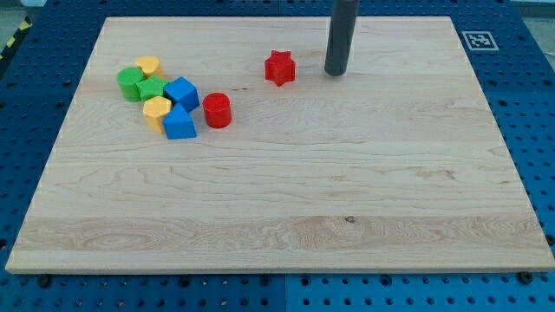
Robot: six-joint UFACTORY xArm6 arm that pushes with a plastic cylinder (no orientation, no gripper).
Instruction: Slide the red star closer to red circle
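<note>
The red star [279, 68] lies on the wooden board near the view's top, a little left of centre. The red circle [217, 111] stands lower and to the left of it, with a gap of bare wood between them. My tip [336, 73] is the lower end of the dark rod coming down from the view's top. It sits just to the right of the red star, apart from it by a small gap.
A cluster of blocks lies left of the red circle: a blue block [182, 91], a blue block [179, 124], a yellow block [157, 111], a yellow block [148, 66], a green block [131, 82] and a green block [151, 89]. The board [347, 191] lies on a blue perforated table.
</note>
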